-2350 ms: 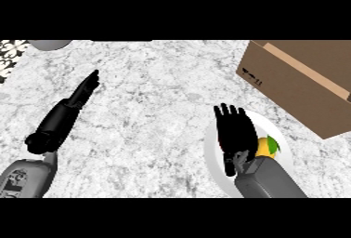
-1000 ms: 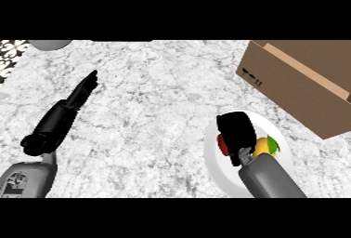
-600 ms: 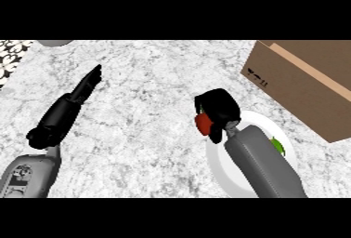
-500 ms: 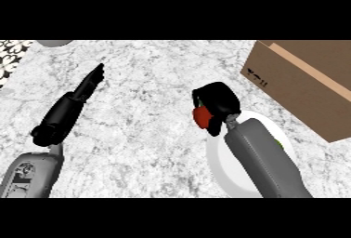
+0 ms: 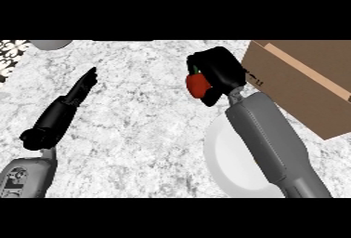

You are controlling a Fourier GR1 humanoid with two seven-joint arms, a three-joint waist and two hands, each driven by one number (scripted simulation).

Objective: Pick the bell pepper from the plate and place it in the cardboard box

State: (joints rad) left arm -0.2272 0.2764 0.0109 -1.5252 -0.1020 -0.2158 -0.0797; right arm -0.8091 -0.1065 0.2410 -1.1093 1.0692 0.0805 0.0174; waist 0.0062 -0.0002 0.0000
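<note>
My right hand [image 5: 221, 70] is curled round a red bell pepper [image 5: 197, 85] with a green stem, held up over the counter just left of the cardboard box [image 5: 308, 79]. Only the pepper's left side shows past the fingers. The white plate [image 5: 230, 160] lies below at the lower right, partly hidden by my right forearm, with nothing visible on it. My left hand [image 5: 81, 86] is at the left with straight fingers pointing away, holding nothing.
The brown box has an open top with its near flap edge toward the pepper. A grey round object [image 5: 48, 44] sits at the top left edge, and a patterned dark strip [image 5: 10, 56] runs down the far left. Marbled counter [image 5: 137, 121] lies between the arms.
My right hand has closed on the pepper, lifted it off the plate, and carried it up and away toward the box. The left arm has shifted slightly.
</note>
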